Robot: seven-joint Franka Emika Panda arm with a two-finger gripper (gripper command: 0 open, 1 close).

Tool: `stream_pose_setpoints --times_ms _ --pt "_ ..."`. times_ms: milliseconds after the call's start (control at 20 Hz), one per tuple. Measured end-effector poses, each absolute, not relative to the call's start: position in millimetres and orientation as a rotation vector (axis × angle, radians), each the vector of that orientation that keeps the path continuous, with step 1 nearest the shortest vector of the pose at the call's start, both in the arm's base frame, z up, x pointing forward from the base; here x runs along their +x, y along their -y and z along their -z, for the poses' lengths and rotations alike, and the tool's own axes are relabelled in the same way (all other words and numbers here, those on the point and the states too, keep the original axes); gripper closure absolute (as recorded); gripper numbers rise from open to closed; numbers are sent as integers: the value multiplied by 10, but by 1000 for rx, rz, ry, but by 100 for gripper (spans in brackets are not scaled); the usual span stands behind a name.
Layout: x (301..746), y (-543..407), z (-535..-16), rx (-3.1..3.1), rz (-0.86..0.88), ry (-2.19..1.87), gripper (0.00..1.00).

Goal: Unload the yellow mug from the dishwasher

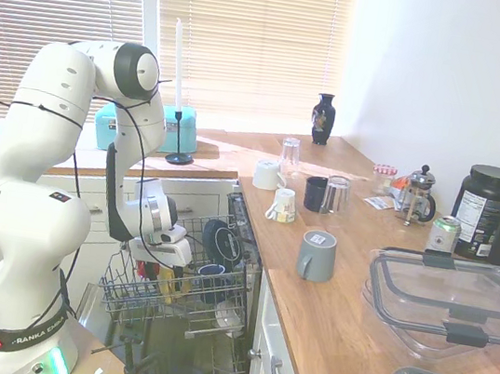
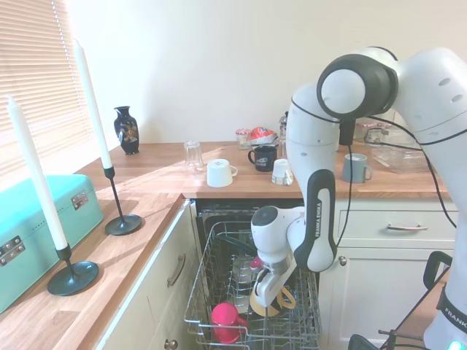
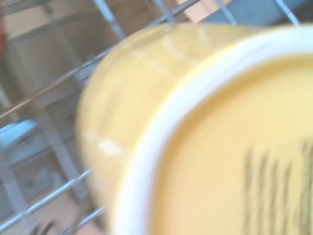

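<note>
While your arm reaches down into the pulled-out rack (image 2: 219,292) of the dishwasher (image 1: 207,350), the gripper (image 2: 268,294) sits right at the mug (image 2: 271,300), low and centre in the second exterior view. You see the mug tilted, its handle to the right, among the rack wires; the fingers appear to be against it, but whether they are clamped on it or apart you cannot tell. At the bottom centre of that frame a red cup (image 2: 225,316) lies in the rack's near corner. From the wrist, the mug (image 3: 205,142) fills nearly the whole picture, blurred, with wires crossing the left side. In the first exterior view the gripper (image 1: 165,267) hangs over the rack, left of centre, and a grey mug (image 1: 317,255) stands upside down on the counter (image 1: 341,332) to its right.
</note>
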State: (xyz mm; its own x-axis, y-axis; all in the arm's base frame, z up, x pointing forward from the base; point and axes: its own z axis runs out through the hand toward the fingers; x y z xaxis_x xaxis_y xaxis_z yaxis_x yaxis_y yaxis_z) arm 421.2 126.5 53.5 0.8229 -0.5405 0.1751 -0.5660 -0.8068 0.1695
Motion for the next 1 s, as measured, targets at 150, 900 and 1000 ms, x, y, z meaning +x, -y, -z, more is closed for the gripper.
stream_pose_setpoints --times_ms 150,900,1000 --pt "4247 -1219 -405 2783 -190 864 0" --pt "4414 -1271 -475 2798 -256 870 100" --pt "4423 -1290 -479 2799 -257 869 100"
